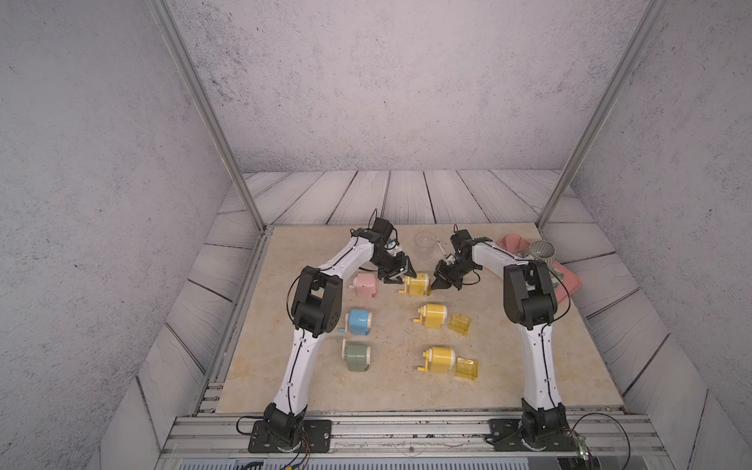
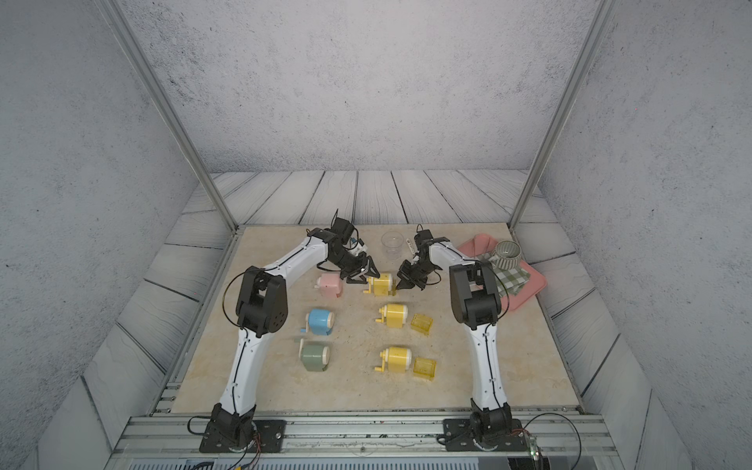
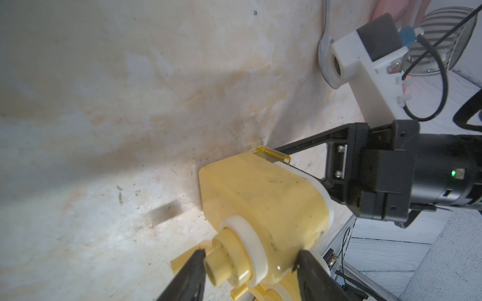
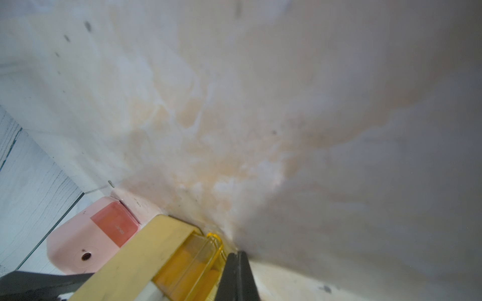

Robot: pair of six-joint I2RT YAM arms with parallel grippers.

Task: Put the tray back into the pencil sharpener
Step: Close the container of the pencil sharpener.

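Altogether six sharpeners (image 1: 359, 321); left end effector (image 1: 401, 278) grips yellow sharpener (image 1: 418, 284); right end effector (image 1: 436, 286) closed.

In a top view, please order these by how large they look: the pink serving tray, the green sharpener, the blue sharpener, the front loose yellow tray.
1. pink serving tray, partly hidden.
2. green sharpener and blue sharpener: alike; green is nearer, so unranked.
3. front loose yellow tray.
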